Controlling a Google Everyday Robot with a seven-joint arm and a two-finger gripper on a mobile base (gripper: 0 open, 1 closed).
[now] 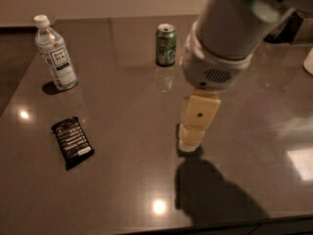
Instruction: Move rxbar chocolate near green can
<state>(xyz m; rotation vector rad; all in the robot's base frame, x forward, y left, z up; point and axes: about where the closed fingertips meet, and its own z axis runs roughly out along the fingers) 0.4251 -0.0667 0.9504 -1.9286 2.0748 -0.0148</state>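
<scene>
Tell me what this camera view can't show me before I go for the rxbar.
- Gripper, above mid-table, right of the rxbar chocolate: its height over the table is unclear, since it is seen from above.
- Table area right of the green can: hidden behind the arm.
- White object: cut off by the right edge.
- Wrapper text: too small to read.
</scene>
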